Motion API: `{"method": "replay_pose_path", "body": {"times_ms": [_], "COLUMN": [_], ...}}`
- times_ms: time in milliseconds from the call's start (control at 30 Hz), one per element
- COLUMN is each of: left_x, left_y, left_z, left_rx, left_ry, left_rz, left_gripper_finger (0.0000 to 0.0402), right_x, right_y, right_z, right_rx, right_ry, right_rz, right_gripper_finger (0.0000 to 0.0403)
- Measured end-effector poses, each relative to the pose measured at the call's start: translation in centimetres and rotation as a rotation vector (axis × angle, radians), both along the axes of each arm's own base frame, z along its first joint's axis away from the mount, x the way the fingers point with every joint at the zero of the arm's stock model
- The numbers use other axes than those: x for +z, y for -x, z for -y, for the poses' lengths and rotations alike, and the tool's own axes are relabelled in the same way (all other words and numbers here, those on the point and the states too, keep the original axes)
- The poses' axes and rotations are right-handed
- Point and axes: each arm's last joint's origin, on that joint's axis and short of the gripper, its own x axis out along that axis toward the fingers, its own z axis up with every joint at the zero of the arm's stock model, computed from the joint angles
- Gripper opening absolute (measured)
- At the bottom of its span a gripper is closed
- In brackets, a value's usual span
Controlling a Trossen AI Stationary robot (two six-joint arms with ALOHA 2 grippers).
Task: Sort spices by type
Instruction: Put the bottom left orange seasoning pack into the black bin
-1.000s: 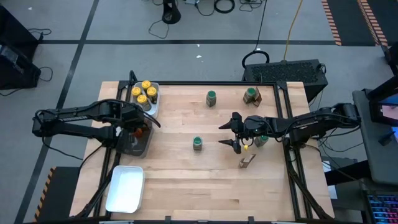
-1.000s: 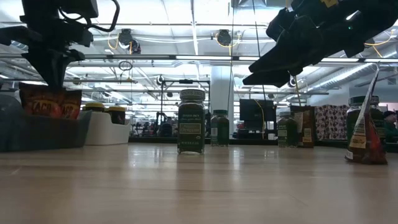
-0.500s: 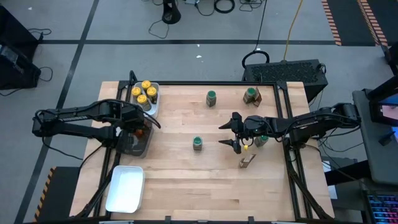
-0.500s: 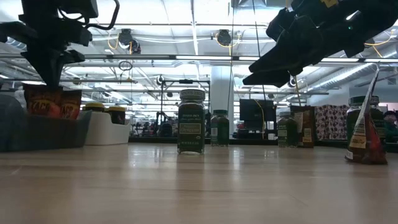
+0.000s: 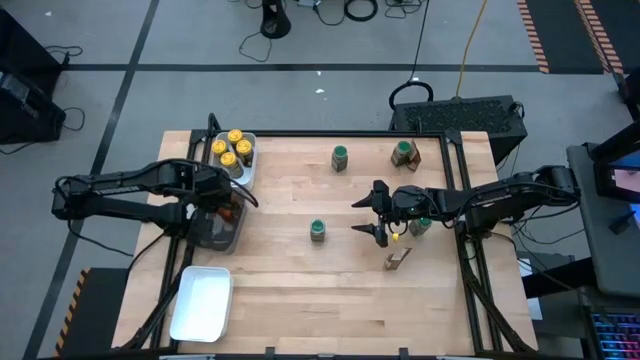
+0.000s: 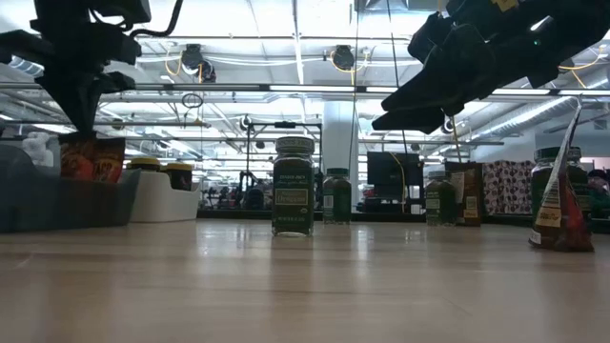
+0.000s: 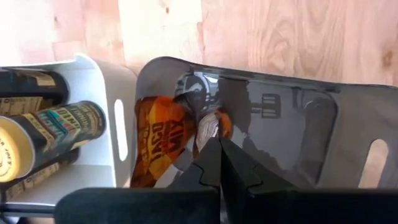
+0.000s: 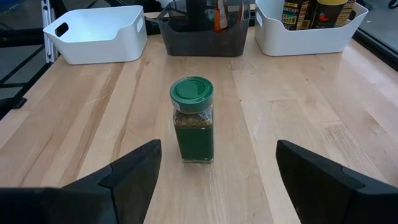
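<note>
The left gripper (image 7: 217, 163) sits in the dark grey tray (image 5: 222, 235), its fingers pressed together with nothing between them, above an orange-brown packet (image 7: 163, 138) that lies there because packets likely gather in that tray. The right gripper (image 5: 375, 212) hovers spread wide, aimed at a green-lidded jar (image 5: 318, 229) mid-table, probably next. Four yellow-lidded jars (image 5: 231, 152) fill the far white tray (image 5: 247, 172); four green-lidded jars are visible in all; the near white tray (image 5: 203, 303) holds none; another packet (image 5: 397, 259) stands near right
</note>
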Motion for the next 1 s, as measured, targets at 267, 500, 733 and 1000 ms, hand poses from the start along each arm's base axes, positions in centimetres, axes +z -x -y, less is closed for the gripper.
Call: {"method": "replay_pose_path", "body": {"times_ms": [267,500,733,1000], "left_x": [-0.25,-0.16,-0.15,-0.14], "left_y": [0.27,-0.01,0.05,0.06], "left_z": [0.02,-0.23,-0.42,-0.46], "left_rx": [0.008,0.028,0.07,0.099], "left_ry": [-0.003,-0.074,-0.135,-0.141], "left_rz": [-0.033,-0.01,-0.019,-0.017], "left_gripper_finger": [0.0001,0.0029,0.0046,0.0048], "right_x": [0.0,0.0,0.0,0.0], "right_y": [0.0,0.0,0.0,0.0], "right_z": [-0.01,0.0,-0.01,0.0], "right_rx": [0.0,0.0,0.0,0.0], "right_ry": [0.0,0.0,0.0,0.0], "right_rz": [0.0,0.0,0.0,0.0], "right_gripper_finger": [0.0299,0.0299,0.0299,0.0299]}}
